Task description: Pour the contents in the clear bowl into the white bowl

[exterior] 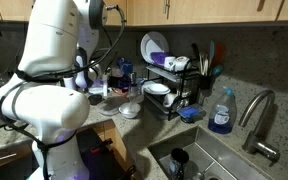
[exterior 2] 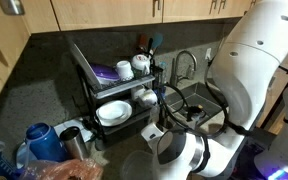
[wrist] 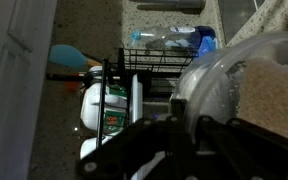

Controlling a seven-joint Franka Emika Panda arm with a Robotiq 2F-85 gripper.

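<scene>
One claw (wrist: 189,130) pinches the rim of the clear bowl (wrist: 234,85), jaws pressed close; pale grains lie inside it; in an exterior view the white bowl (exterior: 131,110) sits on the table (exterior: 4,150) beside the dish rack (exterior: 174,85).

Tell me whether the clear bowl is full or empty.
Not empty. In the wrist view the clear bowl shows pale grainy stuff inside its glassy wall. How full it is, cannot tell.
</scene>
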